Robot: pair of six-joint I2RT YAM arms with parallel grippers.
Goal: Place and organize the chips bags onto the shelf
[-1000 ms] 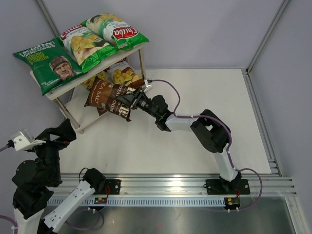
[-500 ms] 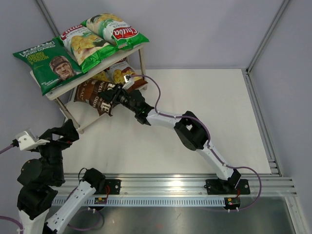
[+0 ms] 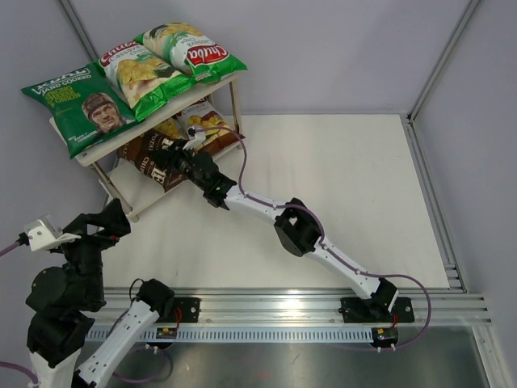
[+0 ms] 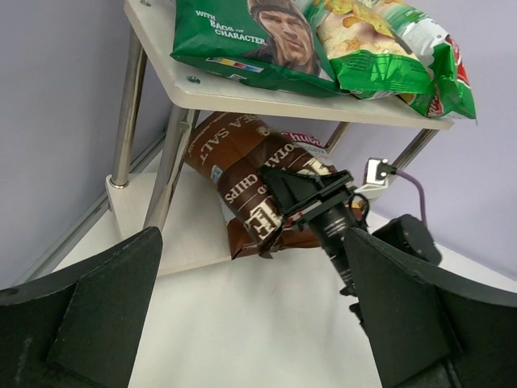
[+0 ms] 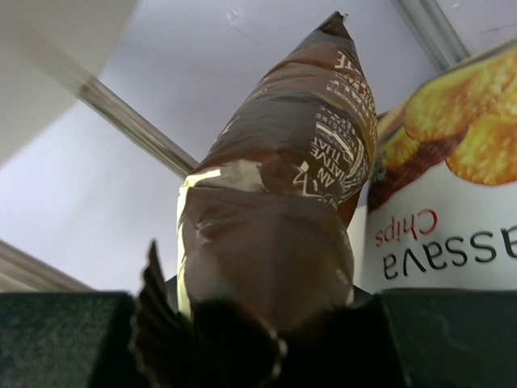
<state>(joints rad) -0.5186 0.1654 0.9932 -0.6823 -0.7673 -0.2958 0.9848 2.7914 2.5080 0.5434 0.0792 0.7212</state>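
The shelf (image 3: 93, 151) stands at the back left. On its top board lie the dark green bag with a man's face (image 3: 81, 105) and two green-white Chuba bags (image 3: 137, 73) (image 3: 190, 50). My right gripper (image 3: 171, 158) is shut on the dark brown Kettle bag (image 3: 145, 158) and holds it in over the lower board, next to a brown-white Chuba Cassava bag (image 3: 208, 123). The Kettle bag fills the right wrist view (image 5: 275, 210) and shows in the left wrist view (image 4: 242, 174). My left gripper (image 3: 117, 217) is open and empty, near the shelf's front.
A grey wall runs behind and left of the shelf. The shelf's metal legs (image 4: 128, 117) stand close to the bag. A metal frame rail (image 3: 436, 202) bounds the white table on the right.
My right arm has stretched further left and pushed the Kettle bag from in front of the shelf in under its top board. The left arm has barely moved.
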